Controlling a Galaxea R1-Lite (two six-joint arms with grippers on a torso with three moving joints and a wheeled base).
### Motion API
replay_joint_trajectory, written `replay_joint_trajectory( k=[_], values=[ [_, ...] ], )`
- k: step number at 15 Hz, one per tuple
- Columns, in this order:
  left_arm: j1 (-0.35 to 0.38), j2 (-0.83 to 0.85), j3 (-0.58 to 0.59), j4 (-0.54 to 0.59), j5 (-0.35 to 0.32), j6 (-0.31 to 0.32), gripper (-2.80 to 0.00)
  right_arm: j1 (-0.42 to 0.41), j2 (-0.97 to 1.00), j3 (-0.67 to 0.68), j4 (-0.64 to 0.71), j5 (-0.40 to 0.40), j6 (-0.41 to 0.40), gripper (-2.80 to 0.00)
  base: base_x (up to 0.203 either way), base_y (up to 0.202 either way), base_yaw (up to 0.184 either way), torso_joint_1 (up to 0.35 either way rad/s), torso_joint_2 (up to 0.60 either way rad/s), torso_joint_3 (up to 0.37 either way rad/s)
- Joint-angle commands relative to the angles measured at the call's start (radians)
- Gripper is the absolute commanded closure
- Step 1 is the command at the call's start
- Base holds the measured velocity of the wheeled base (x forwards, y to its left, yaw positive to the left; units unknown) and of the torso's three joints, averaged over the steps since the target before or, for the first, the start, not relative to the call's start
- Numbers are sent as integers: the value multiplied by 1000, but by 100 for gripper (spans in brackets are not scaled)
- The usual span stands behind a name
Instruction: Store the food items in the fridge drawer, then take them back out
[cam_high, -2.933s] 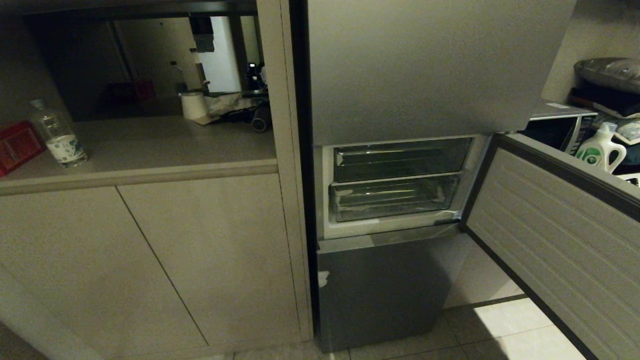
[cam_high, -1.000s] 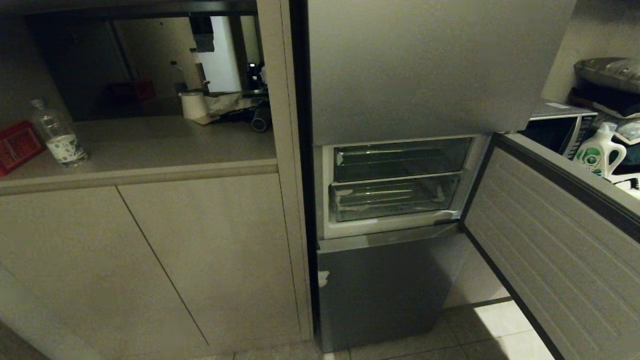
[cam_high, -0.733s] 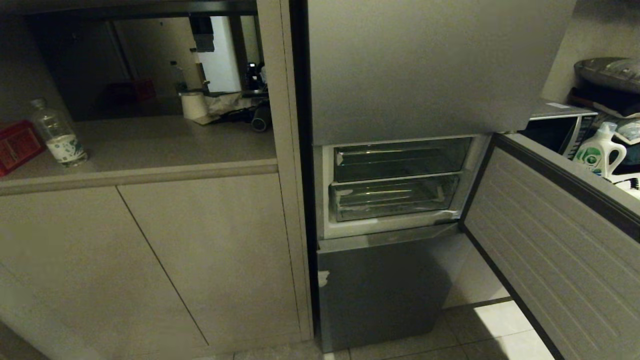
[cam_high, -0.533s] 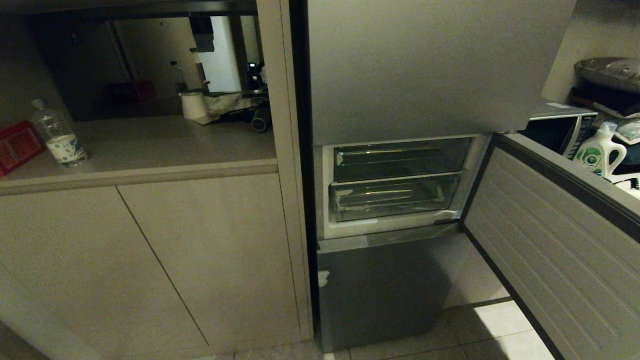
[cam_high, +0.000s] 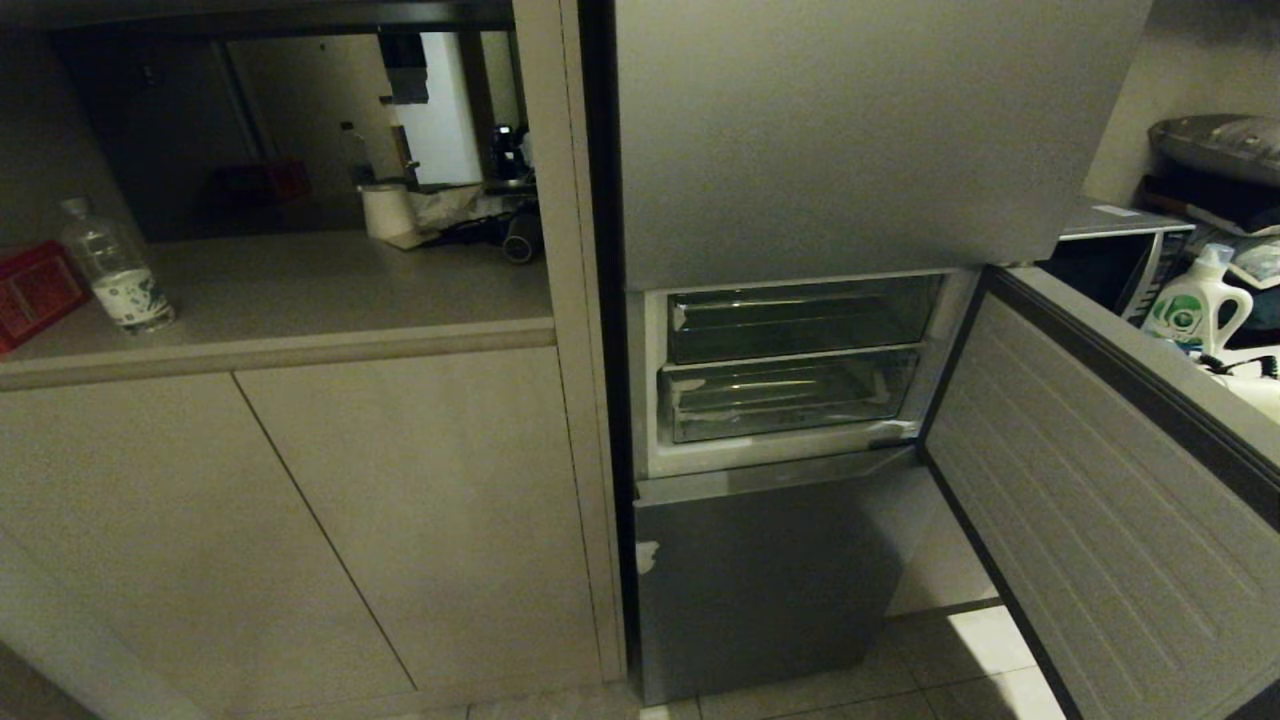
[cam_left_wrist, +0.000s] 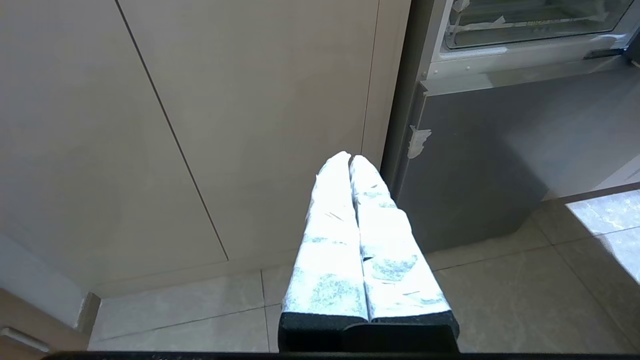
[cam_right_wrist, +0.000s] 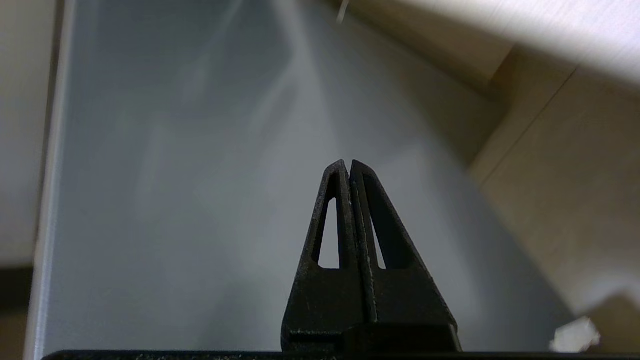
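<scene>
The fridge door (cam_high: 1110, 480) stands open beside two clear drawers (cam_high: 790, 355), both pushed in.

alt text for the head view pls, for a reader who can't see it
A fridge's middle door is swung open to the right, showing two clear drawers stacked inside, pushed in, no food visible. Left: beige cabinets with a water bottle on the counter. No gripper in view.

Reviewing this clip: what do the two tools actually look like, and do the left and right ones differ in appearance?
They differ. The left tool has two long tapered fingers wrapped in white, mottled tape over a black base. The right tool is bare black plastic, its two tapered fingers each hollowed by a triangular cutout, on a black block. No cables or markings show in the wrist views, and neither arm appears in the head view.
</scene>
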Motion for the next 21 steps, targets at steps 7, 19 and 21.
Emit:
replay_joint_trajectory(
  k=[7, 19, 21],
  values=[
    [0, 0, 0, 1, 0, -1, 0, 724, -257, 134, 34, -156, 9, 0, 0, 0, 0, 0, 0, 0],
    [0, 0, 0, 1, 0, -1, 0, 1548, 447, -319, -535, -956, 12, 0, 0, 0, 0, 0, 0, 0],
    [0, 0, 0, 1, 0, -1, 0, 1578, 597, -485, -640, -1105, -27, 0, 0, 0, 0, 0, 0, 0]
  ],
)
